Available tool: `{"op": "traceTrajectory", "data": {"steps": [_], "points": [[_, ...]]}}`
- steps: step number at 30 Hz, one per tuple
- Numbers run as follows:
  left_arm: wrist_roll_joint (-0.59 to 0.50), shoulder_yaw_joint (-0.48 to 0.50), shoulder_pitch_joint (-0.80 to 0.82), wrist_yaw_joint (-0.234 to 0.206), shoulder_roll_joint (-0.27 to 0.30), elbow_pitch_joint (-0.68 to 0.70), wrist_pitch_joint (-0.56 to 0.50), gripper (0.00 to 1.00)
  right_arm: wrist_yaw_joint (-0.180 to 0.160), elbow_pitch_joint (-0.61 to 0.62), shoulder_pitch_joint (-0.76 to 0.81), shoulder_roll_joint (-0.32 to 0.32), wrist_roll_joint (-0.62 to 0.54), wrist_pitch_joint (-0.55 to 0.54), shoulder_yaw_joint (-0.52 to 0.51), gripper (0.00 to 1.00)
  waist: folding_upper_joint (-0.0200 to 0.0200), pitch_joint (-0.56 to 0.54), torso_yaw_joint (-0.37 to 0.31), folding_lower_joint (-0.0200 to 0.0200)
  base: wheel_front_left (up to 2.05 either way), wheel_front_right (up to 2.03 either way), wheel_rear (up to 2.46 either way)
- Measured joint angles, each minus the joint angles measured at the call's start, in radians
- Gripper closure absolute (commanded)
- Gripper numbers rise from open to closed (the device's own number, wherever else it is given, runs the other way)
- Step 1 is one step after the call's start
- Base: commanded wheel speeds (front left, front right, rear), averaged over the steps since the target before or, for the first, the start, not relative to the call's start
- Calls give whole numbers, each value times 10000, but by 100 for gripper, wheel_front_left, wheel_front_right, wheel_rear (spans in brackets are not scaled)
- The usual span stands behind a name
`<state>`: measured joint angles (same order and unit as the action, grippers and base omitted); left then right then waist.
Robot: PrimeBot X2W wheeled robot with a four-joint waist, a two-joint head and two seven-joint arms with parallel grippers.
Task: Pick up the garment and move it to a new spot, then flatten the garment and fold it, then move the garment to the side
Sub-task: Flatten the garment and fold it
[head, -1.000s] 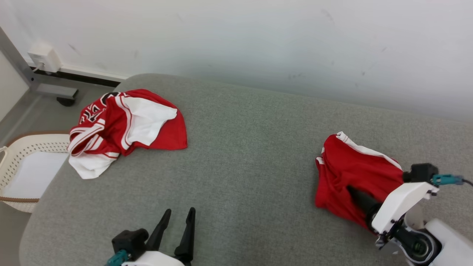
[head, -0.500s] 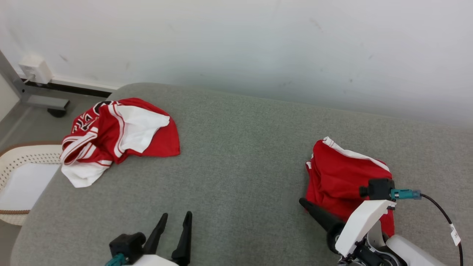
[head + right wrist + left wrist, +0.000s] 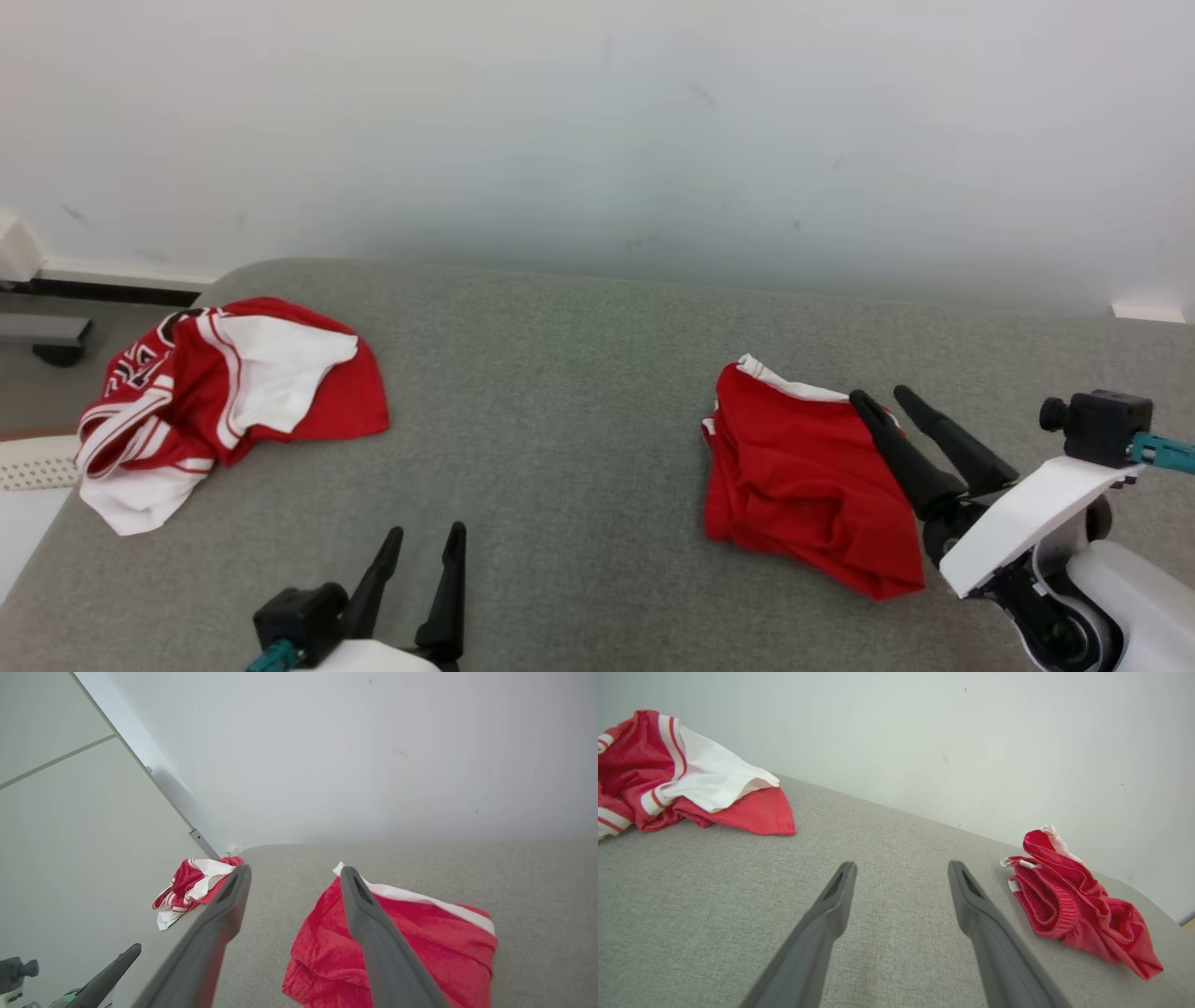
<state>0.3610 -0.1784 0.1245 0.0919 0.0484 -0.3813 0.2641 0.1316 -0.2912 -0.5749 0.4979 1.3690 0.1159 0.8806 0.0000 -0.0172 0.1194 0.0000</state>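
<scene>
The red garment (image 3: 803, 485) lay crumpled on the grey cushion (image 3: 579, 420) at 3 o'clock. My right gripper (image 3: 879, 395) stood over its right edge, jaws apart, nothing held. My left gripper (image 3: 428, 530), jaws apart, was at 7 o'clock.

Near left: left gripper (image 3: 427, 530) low, both dark fingers pointing far, spread apart, tips level. Near right: right gripper (image 3: 878, 394) with fingers parted, angled far and leftward, tips close to level. White right wrist (image 3: 1027, 513) slopes down toward near right behind it; black wrist camera (image 3: 1097, 425) sits on far side.
</scene>
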Motion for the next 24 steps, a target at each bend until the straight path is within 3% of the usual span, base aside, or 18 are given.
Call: {"op": "traceTrajectory", "data": {"steps": [7, 11, 18, 24], "points": [[-249, 307, -27, 12, 0, 151, 0, 0, 0, -777, -137, 228, -1457, 1323, -500, 0, 0, -144, -635, 0, 0, 0, 0], [-307, 518, -27, 44, -2, 261, 0, 0, 0, -1160, 164, 73, -2713, 1446, -1672, 0, 0, -151, -958, 0, 0, 0, 0], [-665, 1047, -36, 61, 6, 523, 0, 0, 0, -598, 2162, -1093, -5561, 1467, -4876, 0, 0, -84, -1436, 0, 0, 0, 0], [-1150, 1465, -151, 121, 8, 890, 0, 0, 0, -215, 3847, -2219, -7173, 1467, -6454, 0, 0, -15, -1582, 0, 0, 0, 0]]}}
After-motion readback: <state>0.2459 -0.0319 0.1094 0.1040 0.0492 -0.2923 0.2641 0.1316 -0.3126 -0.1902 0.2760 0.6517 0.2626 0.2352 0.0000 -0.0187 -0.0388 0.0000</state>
